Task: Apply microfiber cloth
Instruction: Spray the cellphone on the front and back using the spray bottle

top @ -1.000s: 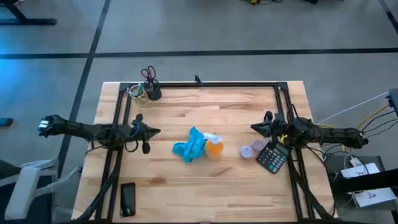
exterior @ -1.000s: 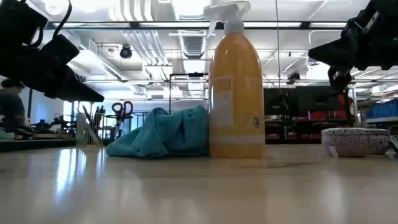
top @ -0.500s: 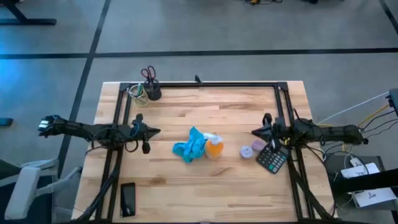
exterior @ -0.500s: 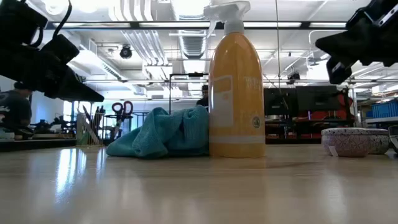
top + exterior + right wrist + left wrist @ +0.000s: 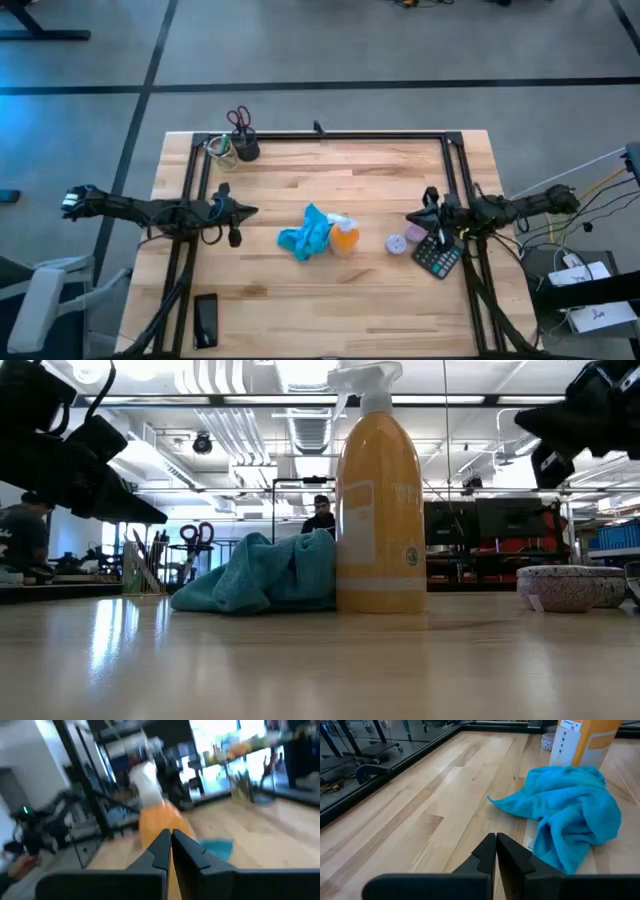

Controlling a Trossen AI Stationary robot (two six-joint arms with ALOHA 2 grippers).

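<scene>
The turquoise microfiber cloth (image 5: 305, 236) lies crumpled on the table's middle, its right side against the upright orange spray bottle (image 5: 344, 237); it also shows in the left wrist view (image 5: 570, 815) and the low view (image 5: 262, 575). My left gripper (image 5: 252, 210) hovers shut to the cloth's left, above the table, pointing toward it (image 5: 495, 842). My right gripper (image 5: 411, 215) is shut to the bottle's right, raised, pointing at the bottle (image 5: 170, 837).
A speckled bowl (image 5: 398, 243) and a calculator (image 5: 438, 254) lie under my right arm. A black phone (image 5: 206, 320) lies at the near left. A cup with scissors (image 5: 241, 140) stands at the far left. A black frame (image 5: 330, 134) borders the table.
My right arm has drawn back a little toward the table's right edge and tipped, its gripper still shut. My left arm, the cloth and the bottle have kept still.
</scene>
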